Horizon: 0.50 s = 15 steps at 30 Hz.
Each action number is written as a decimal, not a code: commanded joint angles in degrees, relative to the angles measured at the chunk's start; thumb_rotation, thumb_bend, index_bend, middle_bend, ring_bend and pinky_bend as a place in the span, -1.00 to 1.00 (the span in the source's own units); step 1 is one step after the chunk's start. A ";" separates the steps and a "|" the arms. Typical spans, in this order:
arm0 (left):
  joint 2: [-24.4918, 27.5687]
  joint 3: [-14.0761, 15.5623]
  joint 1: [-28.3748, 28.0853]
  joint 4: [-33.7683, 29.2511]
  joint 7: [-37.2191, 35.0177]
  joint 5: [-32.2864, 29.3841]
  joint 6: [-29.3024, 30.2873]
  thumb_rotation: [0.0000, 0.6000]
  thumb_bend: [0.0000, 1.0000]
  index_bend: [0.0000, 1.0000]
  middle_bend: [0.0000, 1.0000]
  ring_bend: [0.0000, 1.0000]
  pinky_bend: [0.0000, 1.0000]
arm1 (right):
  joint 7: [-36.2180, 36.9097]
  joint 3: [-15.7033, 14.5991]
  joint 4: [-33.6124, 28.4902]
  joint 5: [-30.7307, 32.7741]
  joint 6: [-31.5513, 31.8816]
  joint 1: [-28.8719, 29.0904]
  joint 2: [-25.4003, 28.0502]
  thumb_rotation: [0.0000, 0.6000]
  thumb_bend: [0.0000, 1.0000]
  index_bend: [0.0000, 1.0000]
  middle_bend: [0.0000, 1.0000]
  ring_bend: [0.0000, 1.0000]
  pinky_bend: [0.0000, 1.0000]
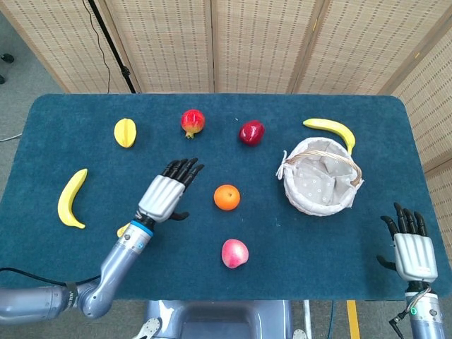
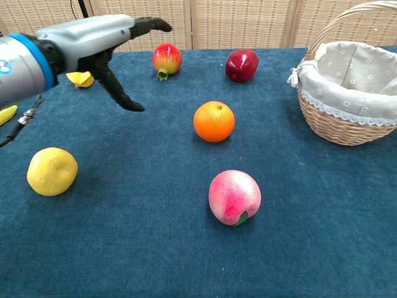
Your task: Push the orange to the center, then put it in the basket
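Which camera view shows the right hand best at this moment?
The head view. It shows the right hand at the table's near right corner, fingers spread and holding nothing, apart from the basket. The chest view does not show this hand at all.

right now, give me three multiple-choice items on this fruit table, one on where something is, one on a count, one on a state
1. Where does the round orange lie?
A. in the wicker basket
B. on the blue table cloth, apart from both hands
C. in the left hand

2. How many yellow bananas lie on the table?
A. one
B. two
C. four

3. What is the state of the left hand?
A. fingers apart, holding nothing
B. gripping the peach
C. pressing on the basket

Answers: 1 B, bare blue table cloth shows all round the orange. 2 B, one banana lies at the left edge and one banana behind the cloth-lined wicker basket. 3 A, its fingers are extended and empty.
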 commanded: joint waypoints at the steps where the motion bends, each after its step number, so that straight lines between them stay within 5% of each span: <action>1: 3.29 1.86 2.96 -2.14 -0.35 0.55 2.83 1.00 -1.00 -1.00 -1.00 -1.00 -0.84 | 0.02 0.28 0.02 -0.38 -0.37 0.61 -0.12 1.00 -1.00 -0.57 -0.96 -0.95 -0.99; 15: 13.07 7.77 13.59 -6.34 -6.30 7.11 12.14 1.00 -1.00 -1.00 -1.00 -1.00 -0.84 | -2.02 2.46 -2.20 -2.66 -0.51 4.00 0.81 1.00 -1.00 -0.63 -0.96 -0.95 -0.99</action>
